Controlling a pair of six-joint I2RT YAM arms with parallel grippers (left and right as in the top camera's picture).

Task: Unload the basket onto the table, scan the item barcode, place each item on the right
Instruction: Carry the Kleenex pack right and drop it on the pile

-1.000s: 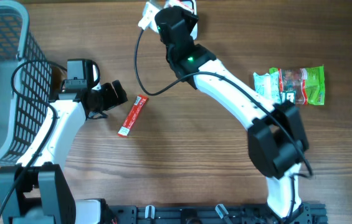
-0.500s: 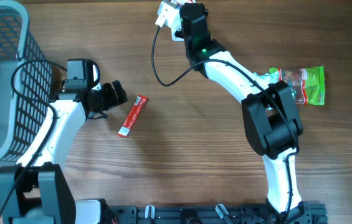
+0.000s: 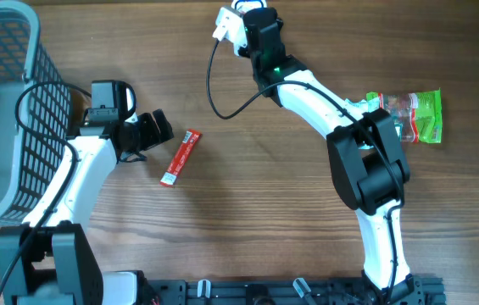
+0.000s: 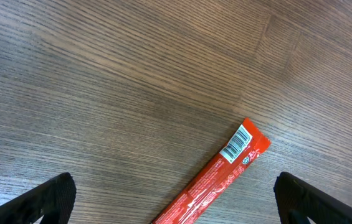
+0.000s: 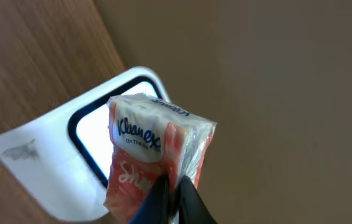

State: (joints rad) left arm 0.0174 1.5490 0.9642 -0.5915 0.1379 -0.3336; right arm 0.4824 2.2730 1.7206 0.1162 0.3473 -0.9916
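Your right gripper (image 5: 174, 194) clamped on the tissue pack (image 5: 154, 146), pack held right in front of the white scanner (image 5: 45, 165), your left gripper (image 3: 156, 129), jaws wide apart, near a red stick (image 4: 216, 180)

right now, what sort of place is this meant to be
Likely a mock shop checkout: a white scanner at the far edge, a grey mesh basket on the left, and packaged goods, a red stick lying loose and a tissue pack held at the scanner.
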